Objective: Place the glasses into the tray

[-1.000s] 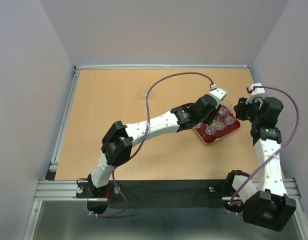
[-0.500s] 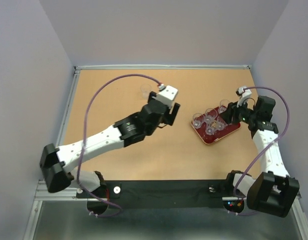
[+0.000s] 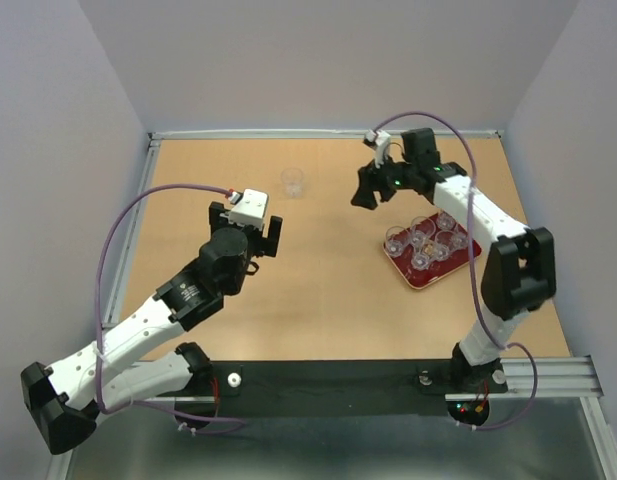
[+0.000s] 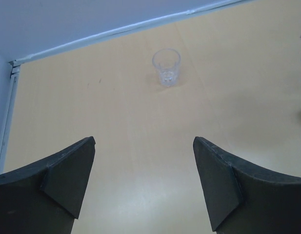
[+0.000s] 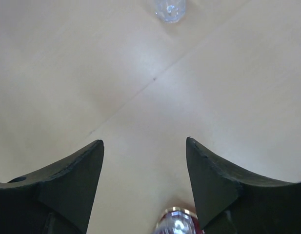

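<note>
Wide apart, empty: left claw (image 4: 143, 141), facing a lone small clear drinking glass (image 4: 166, 67) upright on the tan table (image 4: 116, 112). Likewise agape: right claw (image 5: 144, 141). Best seen overhead: other clear glasses (image 3: 423, 238) clustered in the glossy dark red rectangular tray (image 3: 428, 277).

Clear, shiny glasses (image 3: 420, 234); glossy tray (image 3: 435, 274); smooth, faintly sheened wood-look bench (image 3: 318, 290); matt dark left end effector (image 4: 143, 140).

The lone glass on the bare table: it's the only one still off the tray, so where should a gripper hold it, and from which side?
Grip the glass across its side wall at mid-height. It stands upright, mouth up, nothing beside it, so every side is free; the open left gripper faces it from the near-left, probably the easiest approach.
</note>
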{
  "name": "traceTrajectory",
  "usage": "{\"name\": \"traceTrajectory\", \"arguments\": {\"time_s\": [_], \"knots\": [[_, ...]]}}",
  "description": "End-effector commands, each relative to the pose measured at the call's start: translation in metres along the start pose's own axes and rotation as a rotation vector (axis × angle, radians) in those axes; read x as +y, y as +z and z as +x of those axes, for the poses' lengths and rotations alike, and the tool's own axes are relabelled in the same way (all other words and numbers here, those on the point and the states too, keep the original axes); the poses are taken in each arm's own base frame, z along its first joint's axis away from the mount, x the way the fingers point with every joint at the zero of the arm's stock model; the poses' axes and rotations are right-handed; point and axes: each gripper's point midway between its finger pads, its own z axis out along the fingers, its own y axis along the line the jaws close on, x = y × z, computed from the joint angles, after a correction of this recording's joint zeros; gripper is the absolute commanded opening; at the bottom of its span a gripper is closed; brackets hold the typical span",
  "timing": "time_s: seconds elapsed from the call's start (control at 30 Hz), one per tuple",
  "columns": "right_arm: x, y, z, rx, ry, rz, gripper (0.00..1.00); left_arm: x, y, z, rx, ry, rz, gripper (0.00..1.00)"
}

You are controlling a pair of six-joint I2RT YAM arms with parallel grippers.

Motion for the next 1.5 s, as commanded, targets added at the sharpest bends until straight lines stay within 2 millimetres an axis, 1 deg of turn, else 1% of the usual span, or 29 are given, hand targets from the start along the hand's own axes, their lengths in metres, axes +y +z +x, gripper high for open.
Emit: {"name": "traceTrajectory", "arguments": {"time_s": [0.0,0.03,0.07,0.1,0.13,0.17,0.2,0.23,0.27,0.3,0.37,0.4,0.43,0.53,0.6,0.67,0.7,0.73,0.8,0.83,0.93,0.97,1.07,1.1,1.13,1.27,1.37,1.4,1.47], "knots": [[0.007,0.044,-0.034,0.012,0.025,0.021,0.75,0.021,-0.002,-0.014,-0.058,-0.021,-0.09,0.93],[0.01,0.072,-0.022,0.056,0.043,0.011,0.76,0.025,-0.003,-0.015,-0.062,-0.024,-0.105,0.93],[0.011,0.079,-0.044,0.023,0.029,0.012,0.77,0.027,-0.004,-0.014,-0.061,-0.025,-0.114,0.93],[0.012,0.091,-0.046,0.024,0.064,0.009,0.77,0.03,-0.004,-0.015,-0.064,-0.028,-0.127,0.93],[0.014,0.102,-0.05,0.026,0.08,0.013,0.81,0.034,-0.005,-0.015,-0.069,-0.036,-0.139,0.93],[0.007,0.123,-0.041,0.049,0.115,0.016,0.82,0.036,-0.006,-0.016,-0.074,-0.04,-0.145,0.93],[0.006,0.127,-0.065,0.001,0.163,0.025,0.83,0.038,-0.006,-0.016,-0.075,-0.04,-0.15,0.93],[0.003,0.134,-0.073,-0.017,0.197,0.039,0.84,0.039,-0.007,-0.017,-0.082,-0.044,-0.15,0.93],[-0.007,0.143,-0.076,-0.026,0.236,0.087,0.86,0.04,-0.006,-0.017,-0.081,-0.045,-0.156,0.93],[-0.017,0.156,-0.089,-0.061,0.299,0.135,0.89,0.041,-0.006,-0.017,-0.083,-0.047,-0.157,0.93],[-0.026,0.167,-0.093,-0.082,0.349,0.167,0.91,0.044,-0.006,-0.017,-0.084,-0.046,-0.165,0.93],[-0.029,0.17,-0.099,-0.102,0.375,0.177,0.92,0.044,-0.006,-0.018,-0.085,-0.047,-0.165,0.93],[-0.033,0.178,-0.1,-0.112,0.384,0.19,0.93,0.044,-0.006,-0.016,-0.082,-0.045,-0.165,0.93],[-0.05,0.189,-0.099,-0.146,0.427,0.278,0.92,0.045,-0.005,-0.016,-0.083,-0.045,-0.167,0.93],[-0.054,0.194,-0.1,-0.164,0.441,0.287,0.89,0.044,-0.003,-0.015,-0.08,-0.044,-0.162,0.93],[-0.058,0.202,-0.096,-0.165,0.447,0.291,0.81,0.044,-0.002,-0.015,-0.078,-0.044,-0.162,0.93],[-0.058,0.204,-0.097,-0.17,0.446,0.29,0.75,0.044,-0.001,-0.014,-0.075,-0.042,-0.162,0.93],[-0.061,0.208,-0.092,-0.165,0.447,0.299,0.74,0.044,-0.001,-0.015,-0.076,-0.043,-0.16,0.93],[-0.061,0.212,-0.089,-0.162,0.447,0.295,0.68,0.045,0.0,-0.015,-0.073,-0.042,-0.165,0.93],[-0.062,0.213,-0.088,-0.159,0.449,0.296,0.68,0.046,0.0,-0.015,-0.074,-0.043,-0.165,0.93],[-0.061,0.22,-0.077,-0.136,0.455,0.288,0.6,0.046,0.0,-0.015,-0.075,-0.046,-0.161,0.93],[-0.061,0.222,-0.075,-0.132,0.456,0.282,0.6,0.047,0.0,-0.015,-0.077,-0.048,-0.161,0.93],[-0.06,0.226,-0.066,-0.111,0.46,0.277,0.52,0.046,0.001,-0.015,-0.076,-0.049,-0.158,0.93],[-0.061,0.226,-0.064,-0.109,0.46,0.279,0.5,0.047,0.0,-0.015,-0.077,-0.049,-0.158,0.93],[-0.061,0.228,-0.061,-0.101,0.46,0.282,0.44,0.047,0.0,-0.016,-0.078,-0.051,-0.158,0.93],[-0.064,0.224,-0.058,-0.096,0.442,0.311,0.28,0.047,-0.001,-0.017,-0.082,-0.054,-0.157,0.93],[-0.063,0.221,-0.058,-0.09,0.423,0.314,0.18,0.048,-0.001,-0.017,-0.084,-0.056,-0.157,0.93],[-0.063,0.219,-0.057,-0.085,0.409,0.312,0.11,0.048,-0.001,-0.018,-0.085,-0.056,-0.155,0.93],[-0.059,0.216,-0.057,-0.076,0.382,0.298,0.05,0.049,-0.002,-0.018,-0.087,-0.057,-0.157,0.93]]}}
